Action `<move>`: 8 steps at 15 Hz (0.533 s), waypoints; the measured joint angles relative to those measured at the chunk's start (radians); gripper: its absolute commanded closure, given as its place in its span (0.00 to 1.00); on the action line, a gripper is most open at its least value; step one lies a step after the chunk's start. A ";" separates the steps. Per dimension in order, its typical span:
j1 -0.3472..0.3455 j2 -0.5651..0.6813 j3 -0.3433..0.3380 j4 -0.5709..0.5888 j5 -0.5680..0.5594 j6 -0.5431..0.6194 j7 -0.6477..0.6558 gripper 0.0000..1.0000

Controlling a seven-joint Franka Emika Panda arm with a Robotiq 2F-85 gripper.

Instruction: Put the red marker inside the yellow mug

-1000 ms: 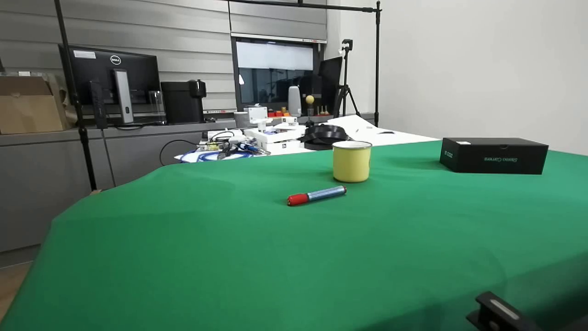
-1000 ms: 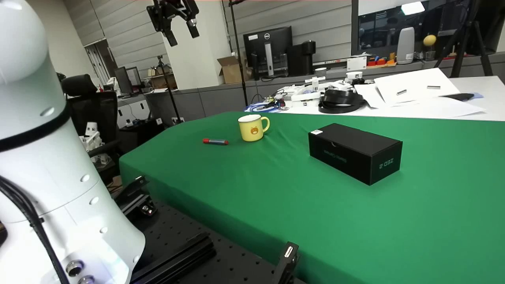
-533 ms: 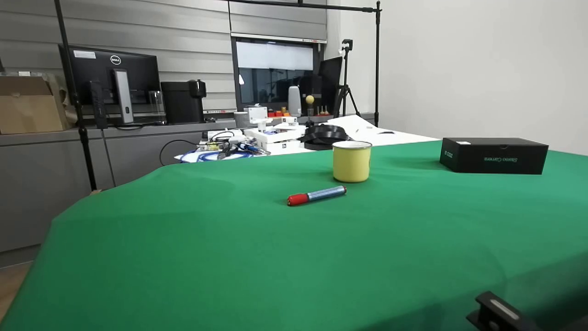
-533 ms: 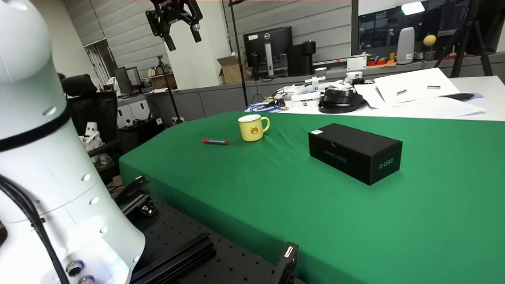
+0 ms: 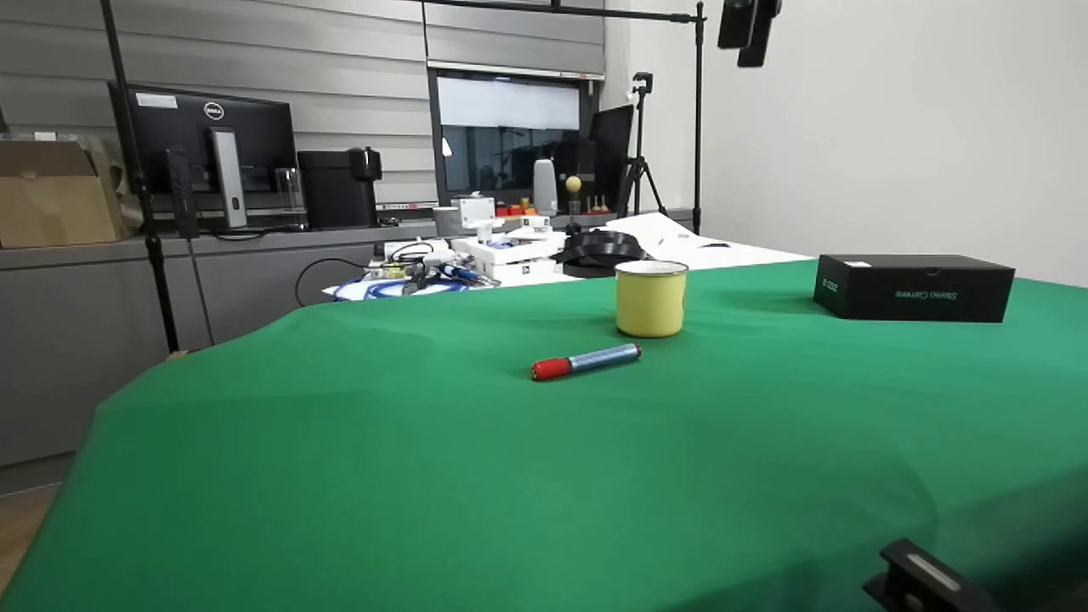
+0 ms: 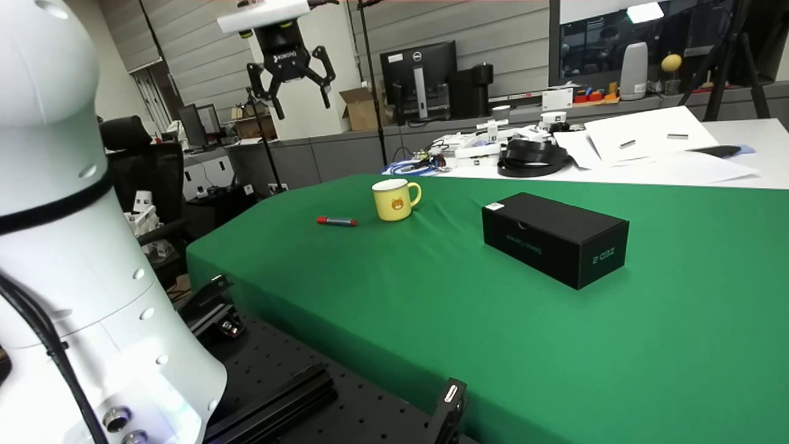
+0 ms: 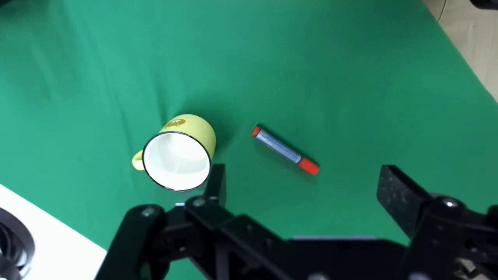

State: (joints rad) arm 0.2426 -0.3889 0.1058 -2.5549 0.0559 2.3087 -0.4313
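The red marker (image 5: 586, 362) lies flat on the green cloth in both exterior views (image 6: 337, 221). It has a red cap, a bluish-grey barrel and a red end. The yellow mug (image 5: 650, 299) stands upright close beside it, with its handle and a bear print showing in an exterior view (image 6: 392, 202). In the wrist view the marker (image 7: 277, 146) lies right of the mug (image 7: 200, 130), whose white inside looks empty. My gripper (image 6: 303, 111) is open and empty, high above the table. Its fingertips (image 7: 303, 177) are wide apart in the wrist view, with the marker beyond and between them.
A flat black box (image 6: 555, 240) sits on the green-covered table (image 6: 394, 308), away from the mug. A white table (image 6: 678, 166) with cables and parts adjoins the far edge. A black clamp-like part (image 5: 931, 578) stands at the near edge.
My gripper has come down and turned in an exterior view, and its fingers now show at the top edge of the opposite exterior view. The marker and mug have not moved.
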 measured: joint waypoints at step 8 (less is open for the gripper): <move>0.056 0.253 -0.003 0.082 0.004 0.101 -0.428 0.00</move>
State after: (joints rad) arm 0.2986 -0.1363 0.1029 -2.4732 0.0594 2.4095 -0.8590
